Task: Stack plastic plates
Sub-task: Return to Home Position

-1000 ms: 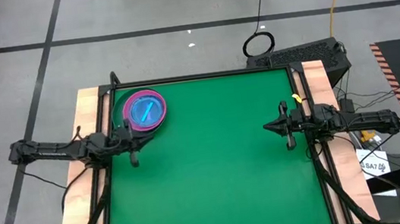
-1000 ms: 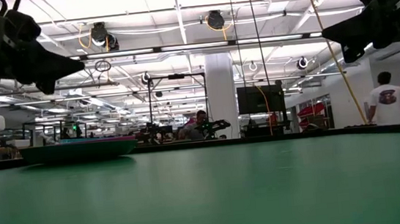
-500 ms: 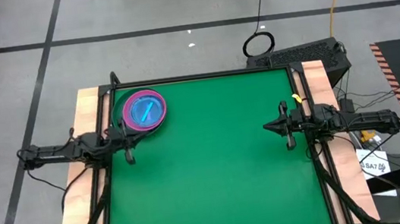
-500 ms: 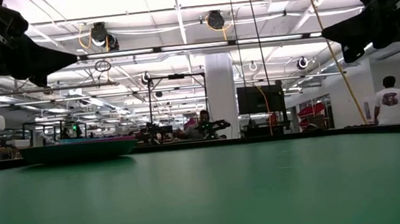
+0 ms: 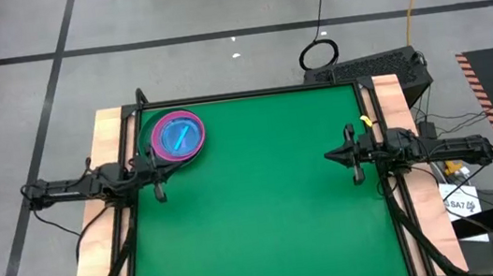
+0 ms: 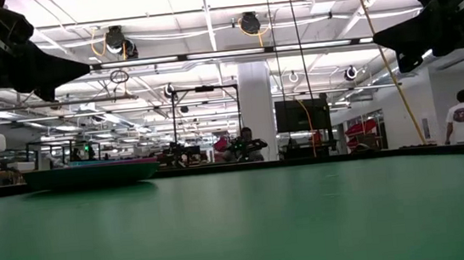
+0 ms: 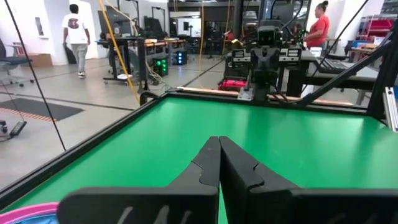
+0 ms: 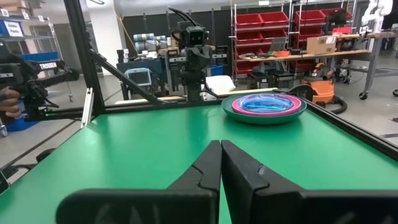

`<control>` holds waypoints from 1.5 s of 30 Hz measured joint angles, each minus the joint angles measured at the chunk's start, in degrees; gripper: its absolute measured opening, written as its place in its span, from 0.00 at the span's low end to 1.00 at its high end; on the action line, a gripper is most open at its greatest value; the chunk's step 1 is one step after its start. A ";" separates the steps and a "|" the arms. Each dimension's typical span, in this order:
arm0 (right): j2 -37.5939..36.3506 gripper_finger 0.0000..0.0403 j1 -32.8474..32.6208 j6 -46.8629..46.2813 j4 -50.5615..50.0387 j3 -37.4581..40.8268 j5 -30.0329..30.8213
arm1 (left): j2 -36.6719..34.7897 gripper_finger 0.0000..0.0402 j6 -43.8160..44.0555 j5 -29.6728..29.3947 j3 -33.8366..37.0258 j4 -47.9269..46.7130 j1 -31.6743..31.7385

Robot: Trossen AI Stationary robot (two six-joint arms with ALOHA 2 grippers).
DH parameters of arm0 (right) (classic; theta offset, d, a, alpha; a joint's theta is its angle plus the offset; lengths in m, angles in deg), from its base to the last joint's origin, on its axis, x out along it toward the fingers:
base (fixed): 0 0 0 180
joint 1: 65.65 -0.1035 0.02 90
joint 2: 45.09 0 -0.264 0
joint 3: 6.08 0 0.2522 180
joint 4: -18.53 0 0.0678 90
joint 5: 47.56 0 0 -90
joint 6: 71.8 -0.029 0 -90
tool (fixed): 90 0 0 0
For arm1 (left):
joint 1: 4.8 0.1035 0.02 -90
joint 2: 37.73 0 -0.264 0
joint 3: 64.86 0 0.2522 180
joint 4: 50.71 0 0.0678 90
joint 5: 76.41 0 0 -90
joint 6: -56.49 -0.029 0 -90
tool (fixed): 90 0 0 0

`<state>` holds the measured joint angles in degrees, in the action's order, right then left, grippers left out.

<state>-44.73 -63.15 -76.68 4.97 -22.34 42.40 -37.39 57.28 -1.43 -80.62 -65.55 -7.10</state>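
just beside left jaws, plastic plates (image 5: pixel 177 135) lie stacked

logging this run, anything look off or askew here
Nothing stands out. The plates sit in one level stack far left on the table; the left tool and right tool are shut, clear of it.
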 joint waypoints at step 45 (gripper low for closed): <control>0.00 0.02 0.00 0.00 1.62 0.00 -0.02 | 0.00 0.00 -0.95 4.52 0.07 -0.39 -0.02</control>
<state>-44.73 -63.15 -76.68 6.59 -22.34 42.39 -37.39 56.33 3.09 -80.55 -65.94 -7.12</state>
